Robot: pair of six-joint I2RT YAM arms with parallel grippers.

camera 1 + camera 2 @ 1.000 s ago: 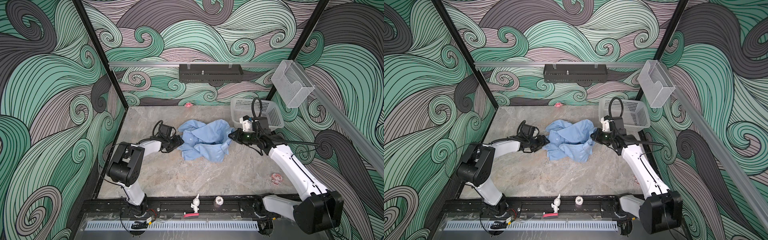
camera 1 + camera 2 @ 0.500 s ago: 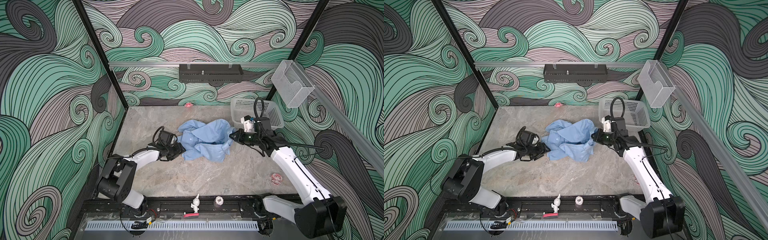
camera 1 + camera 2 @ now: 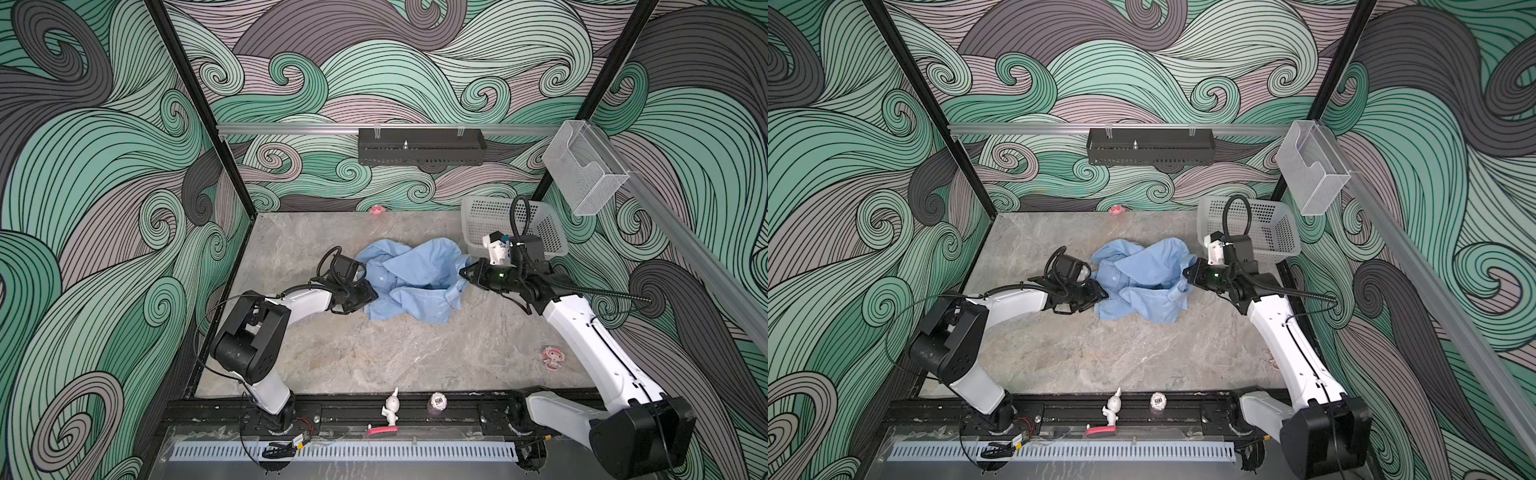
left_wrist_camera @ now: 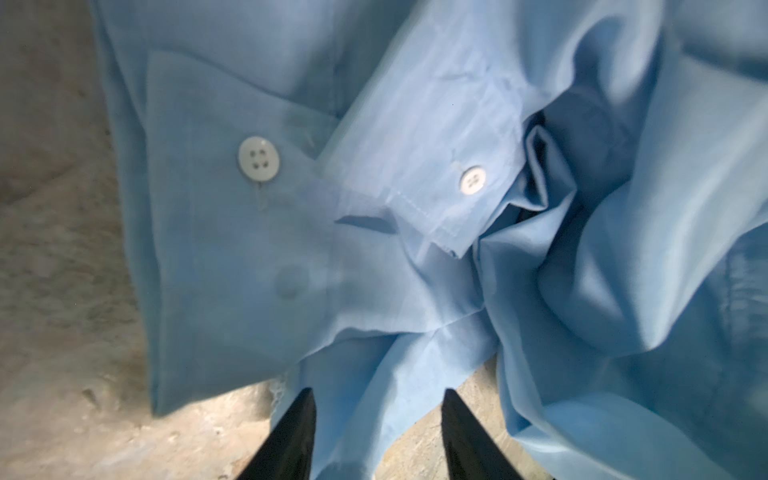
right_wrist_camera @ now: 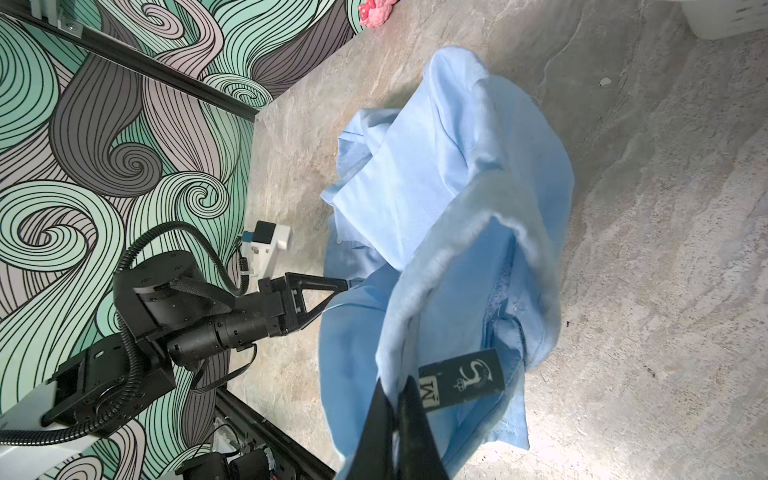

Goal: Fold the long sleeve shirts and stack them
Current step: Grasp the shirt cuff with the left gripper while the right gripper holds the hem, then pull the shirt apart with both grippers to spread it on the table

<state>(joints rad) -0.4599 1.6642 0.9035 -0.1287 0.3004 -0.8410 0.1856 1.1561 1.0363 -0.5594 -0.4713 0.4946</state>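
Shirt [image 3: 415, 278] crumpled; no fold made yet.
On the desk [image 3: 374, 353] it lies bunched: left pincer [image 4: 378, 392] parted around a loose fold, right pincer [image 5: 395, 382] clenched on the collar by its label; white basket [image 3: 478, 216] behind. Flattening, folding, stacking remain.

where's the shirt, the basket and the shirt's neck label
shirt [image 3: 415, 268]: in a top view, on the crumpled middle of the cloth
basket [image 3: 482, 220]: in a top view, on its perforated wall
label [image 5: 469, 376]: right wrist view, on the middle of the black tag
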